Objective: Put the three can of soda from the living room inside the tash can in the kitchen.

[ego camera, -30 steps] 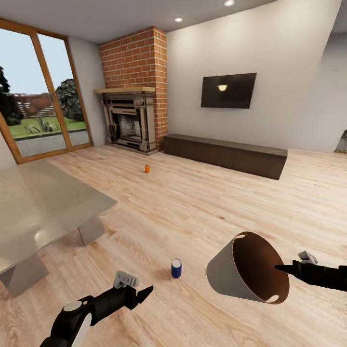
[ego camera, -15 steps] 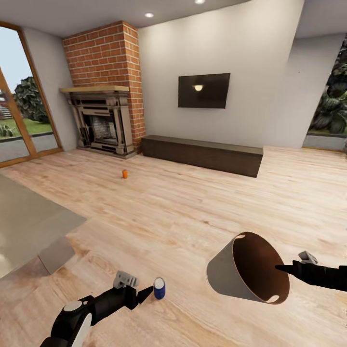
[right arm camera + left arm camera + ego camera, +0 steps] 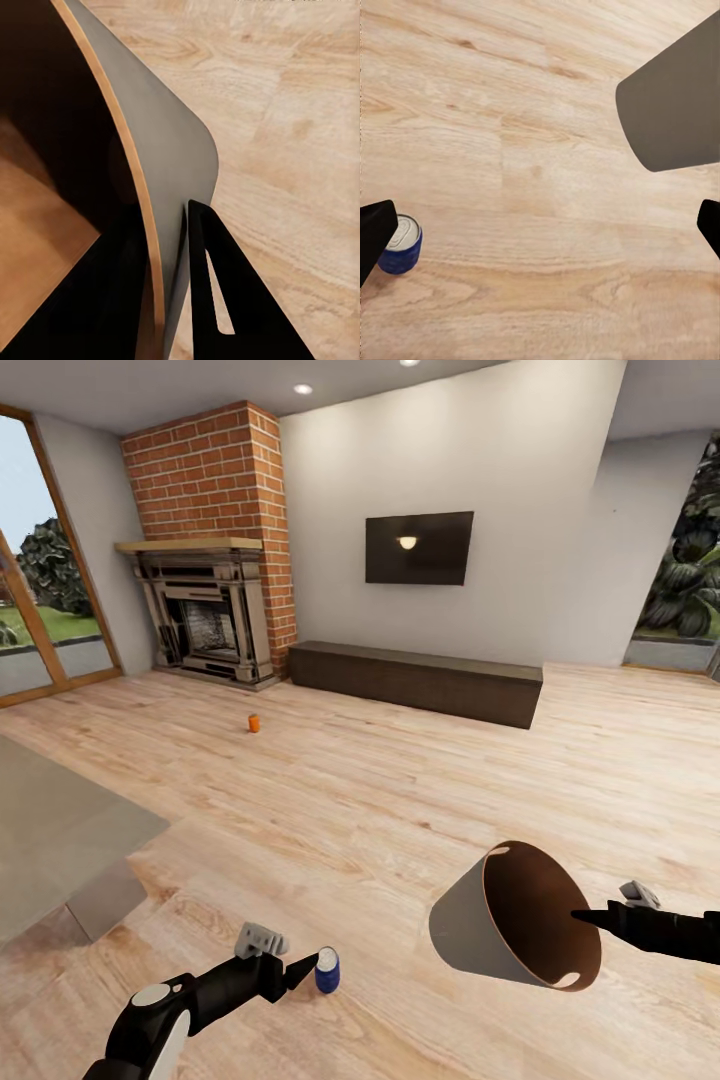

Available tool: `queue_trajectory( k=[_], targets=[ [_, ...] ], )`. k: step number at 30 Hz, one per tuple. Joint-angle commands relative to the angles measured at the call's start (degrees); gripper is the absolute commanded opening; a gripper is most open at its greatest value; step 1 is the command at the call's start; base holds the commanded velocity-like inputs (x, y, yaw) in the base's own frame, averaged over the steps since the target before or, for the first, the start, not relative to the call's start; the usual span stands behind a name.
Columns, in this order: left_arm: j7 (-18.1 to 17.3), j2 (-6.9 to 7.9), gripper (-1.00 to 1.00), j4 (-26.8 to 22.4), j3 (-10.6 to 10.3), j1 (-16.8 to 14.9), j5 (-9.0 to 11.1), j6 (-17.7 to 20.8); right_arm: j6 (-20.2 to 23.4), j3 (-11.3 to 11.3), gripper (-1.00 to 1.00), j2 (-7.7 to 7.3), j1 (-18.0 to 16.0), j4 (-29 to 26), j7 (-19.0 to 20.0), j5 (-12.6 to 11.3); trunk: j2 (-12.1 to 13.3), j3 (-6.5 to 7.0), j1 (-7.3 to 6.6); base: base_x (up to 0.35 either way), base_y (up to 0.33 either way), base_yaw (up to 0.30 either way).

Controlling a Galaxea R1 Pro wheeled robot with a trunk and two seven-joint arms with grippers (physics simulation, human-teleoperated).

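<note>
A blue can of soda (image 3: pixel 327 970) stands upright on the plank floor, right at the tip of my left gripper (image 3: pixel 302 966). In the left wrist view the blue can (image 3: pixel 400 244) sits beside one finger (image 3: pixel 375 234), partly hidden by it, at the edge of the wide gap, and the left gripper (image 3: pixel 542 232) is open. An orange can (image 3: pixel 254 724) stands far off on the floor before the fireplace. My right gripper (image 3: pixel 592 918) is shut on the rim of the tash can (image 3: pixel 470 925), which hangs tilted, its brown inside facing me. In the right wrist view the fingers (image 3: pixel 214 292) pinch the bin wall (image 3: pixel 161 150).
A grey table (image 3: pixel 60 830) stands at the left. The brick fireplace (image 3: pixel 210 610) and a long dark bench (image 3: pixel 415 680) line the far wall under a TV (image 3: pixel 418 548). Glass doors (image 3: pixel 40 630) are at far left. Open plank floor (image 3: pixel 400 790) lies ahead.
The whole view has swung right, so the camera moved. The blue can now stands at my left gripper's tip instead of apart from it. Both arms hold their pose.
</note>
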Motion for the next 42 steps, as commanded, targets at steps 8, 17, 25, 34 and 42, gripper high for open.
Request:
queue_trajectory(
  k=[8,17,25,34,42],
  targets=[
    [0.5,-2.48,1.0,0.9,0.0,0.0,-7.3,0.0,0.9,0.0,-1.0,0.05,0.0,-0.1,0.3,-1.1,0.0,0.01,0.0,0.162,-0.157,0.0],
    [0.5,-3.01,1.0,1.1,0.0,0.0,-8.6,0.0,0.9,0.0,-1.0,0.07,0.0,-0.1,0.3,-1.1,0.0,0.01,0.0,0.213,-0.173,0.0],
    [0.5,-3.02,1.0,1.1,0.0,0.0,-8.6,0.0,0.9,0.0,-1.0,0.03,0.0,-0.1,0.3,-1.1,0.0,0.01,0.0,0.214,-0.171,0.0],
    [0.5,-3.02,1.0,1.1,0.0,0.0,-8.6,0.0,0.9,0.0,-1.0,0.01,0.0,-0.1,0.3,-1.1,0.0,0.01,0.0,0.214,-0.164,0.0],
    [0.5,-3.02,1.0,1.1,0.0,0.0,-8.6,0.0,0.9,0.0,-1.0,0.02,-0.1,-0.1,0.3,-1.1,0.0,0.01,0.0,0.213,-0.148,0.0]
  ],
)
